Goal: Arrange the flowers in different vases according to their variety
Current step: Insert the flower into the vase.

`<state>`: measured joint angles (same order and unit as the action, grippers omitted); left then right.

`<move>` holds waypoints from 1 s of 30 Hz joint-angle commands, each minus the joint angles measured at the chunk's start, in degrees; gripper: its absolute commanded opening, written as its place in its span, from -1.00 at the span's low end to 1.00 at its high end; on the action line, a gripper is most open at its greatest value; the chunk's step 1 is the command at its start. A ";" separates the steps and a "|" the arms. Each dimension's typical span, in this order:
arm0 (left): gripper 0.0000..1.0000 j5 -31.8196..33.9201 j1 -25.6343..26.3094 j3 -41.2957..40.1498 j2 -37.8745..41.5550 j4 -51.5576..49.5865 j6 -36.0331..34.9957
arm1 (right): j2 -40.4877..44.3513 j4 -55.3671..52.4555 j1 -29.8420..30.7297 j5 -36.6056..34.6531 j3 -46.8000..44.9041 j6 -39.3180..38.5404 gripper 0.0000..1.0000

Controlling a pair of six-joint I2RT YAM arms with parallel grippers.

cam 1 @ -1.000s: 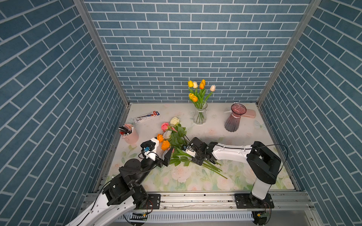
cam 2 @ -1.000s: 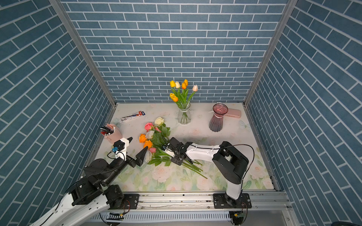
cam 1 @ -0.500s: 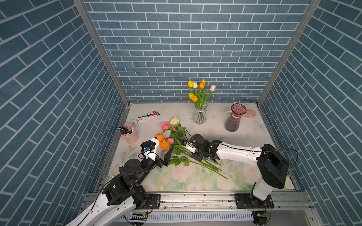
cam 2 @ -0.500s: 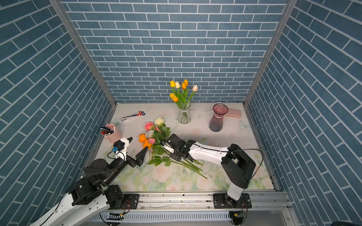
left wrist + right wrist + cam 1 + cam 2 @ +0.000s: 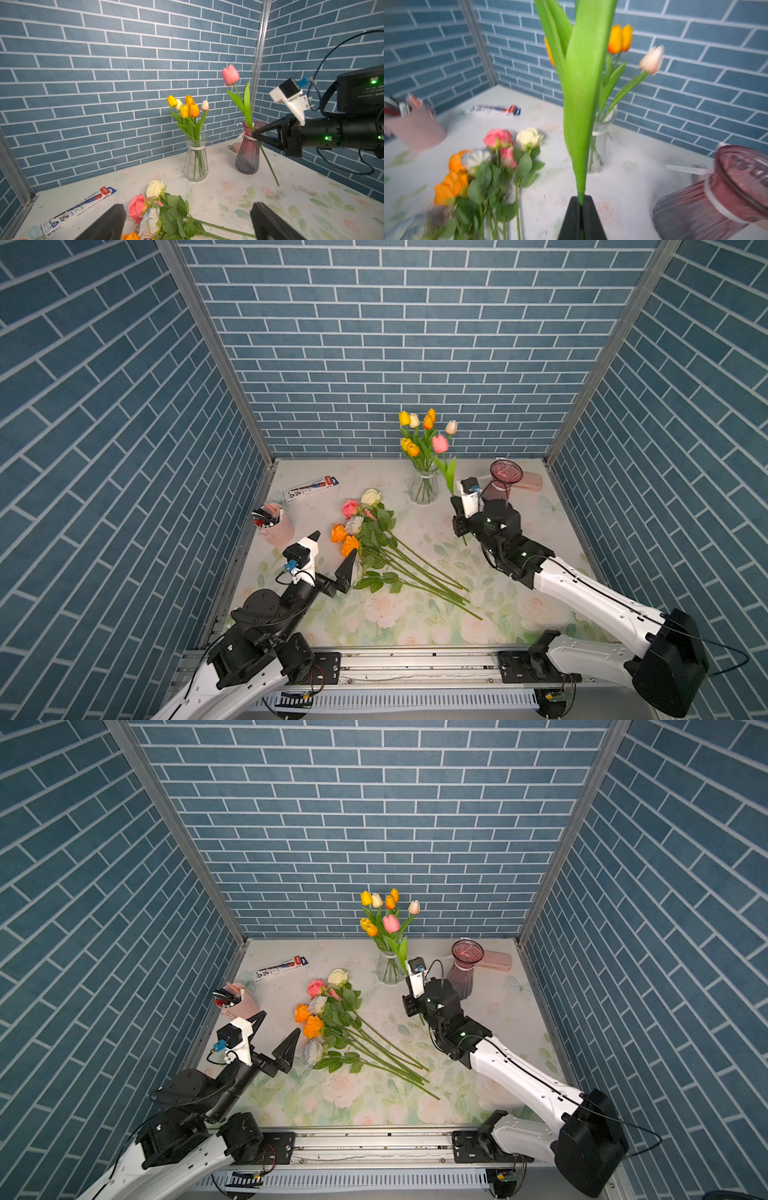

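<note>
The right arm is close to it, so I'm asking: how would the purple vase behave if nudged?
The purple vase is tall for its base and looks empty, so it would probably tip rather than slide. It looks like ribbed glass, so a fall might break it. The right gripper, shut on the pink tulip, is near it.

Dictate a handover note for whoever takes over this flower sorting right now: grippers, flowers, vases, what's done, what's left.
Left gripper open, hovering by the roses heaped on the table.
Right gripper shut on the stem of the pink tulip, holding it upright near the purple vase.
Done: the other tulips stand in the clear vase.
To do: pink tulip into the clear vase, then roses into the purple vase, which looks empty.
</note>
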<state>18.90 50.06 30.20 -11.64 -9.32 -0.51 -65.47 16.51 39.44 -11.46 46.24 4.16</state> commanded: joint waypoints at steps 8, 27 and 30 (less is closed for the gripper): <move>1.00 -0.33 0.25 -0.36 -1.81 0.53 -0.37 | -15.73 27.94 -9.54 15.33 17.47 5.51 -1.00; 1.00 -0.09 0.22 -0.75 -2.73 0.59 -0.38 | -50.54 24.18 -13.29 23.89 45.34 9.28 -1.00; 1.00 0.00 0.23 -0.71 -2.83 0.48 -0.50 | -51.75 23.62 -13.34 23.64 44.45 9.06 -1.00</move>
<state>18.81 50.06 30.06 -14.26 -9.21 -0.67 -116.88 40.23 26.28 11.40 89.78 12.05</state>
